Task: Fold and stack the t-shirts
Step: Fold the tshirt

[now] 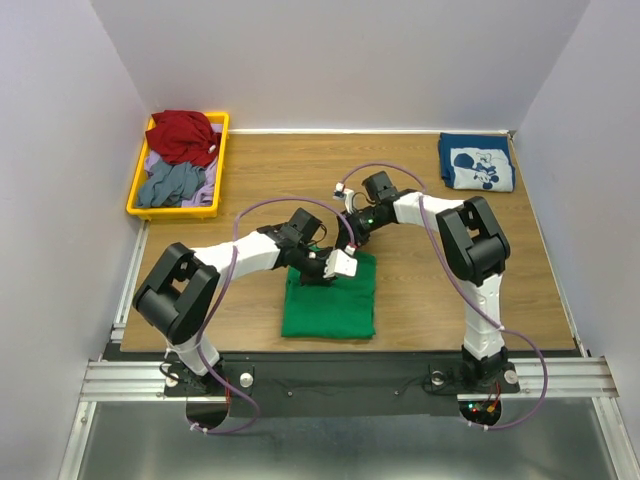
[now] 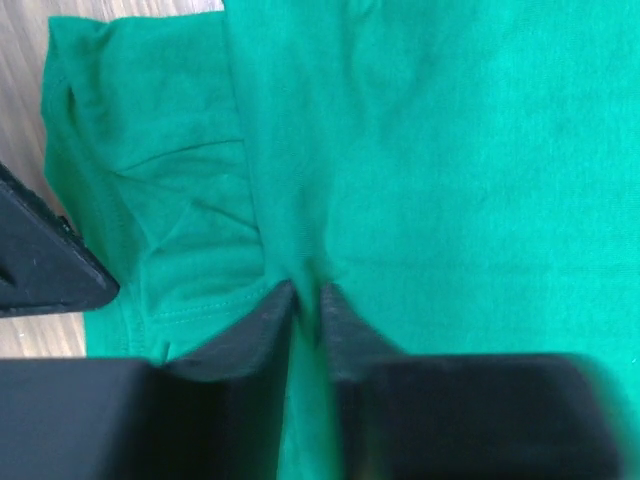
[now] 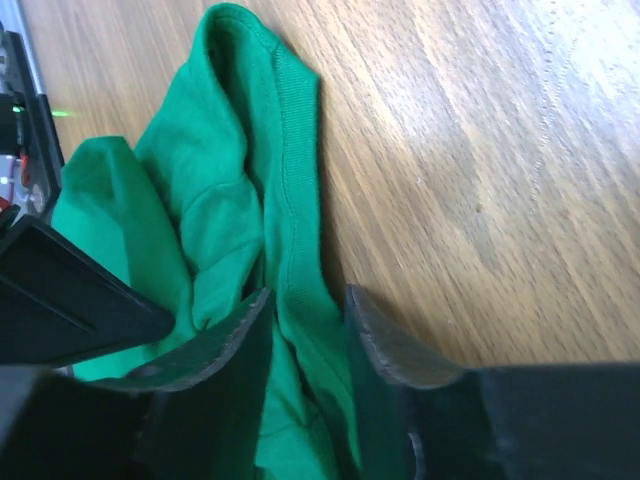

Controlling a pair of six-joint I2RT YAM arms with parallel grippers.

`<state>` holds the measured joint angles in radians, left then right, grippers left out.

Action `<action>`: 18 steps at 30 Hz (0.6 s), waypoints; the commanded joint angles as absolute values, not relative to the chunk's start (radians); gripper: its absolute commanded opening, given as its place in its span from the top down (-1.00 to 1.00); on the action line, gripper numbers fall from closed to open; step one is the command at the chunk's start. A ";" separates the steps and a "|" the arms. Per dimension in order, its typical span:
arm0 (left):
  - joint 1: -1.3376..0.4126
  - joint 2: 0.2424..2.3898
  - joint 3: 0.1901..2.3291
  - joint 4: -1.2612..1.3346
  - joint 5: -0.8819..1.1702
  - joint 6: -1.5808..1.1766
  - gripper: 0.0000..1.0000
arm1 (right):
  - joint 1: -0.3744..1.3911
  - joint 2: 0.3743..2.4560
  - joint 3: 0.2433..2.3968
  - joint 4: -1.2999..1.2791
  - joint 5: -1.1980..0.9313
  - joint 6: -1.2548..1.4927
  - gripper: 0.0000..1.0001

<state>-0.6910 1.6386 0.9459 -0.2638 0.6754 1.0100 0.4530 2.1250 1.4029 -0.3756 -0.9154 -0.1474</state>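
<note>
My left gripper pinches a ridge of the green t-shirt, which lies mid-table. It is soft and floppy, so edges are best to hold. My right gripper is apart around the hem. The folded navy t-shirt sits far right. My arms hide the green top edge.

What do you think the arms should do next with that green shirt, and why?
Likely lift the far edge a little, ready to fold it over. The left tool pinches a ridge of the green t-shirt, the right tool straddles its bunched edge, and both sit at the shirt's far side.
</note>
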 commanded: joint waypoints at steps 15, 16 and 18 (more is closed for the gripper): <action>-0.695 1.508 0.999 -0.166 0.526 0.994 1.00 | 0.462 2.207 1.350 -0.362 -0.980 -0.163 0.76; -0.695 1.508 0.996 -0.141 0.519 1.005 1.00 | 0.462 2.209 1.348 -0.364 -0.986 -0.161 0.76; -0.695 1.512 0.999 -0.127 0.502 1.022 1.00 | 0.462 2.209 1.347 -0.364 -0.991 -0.163 0.76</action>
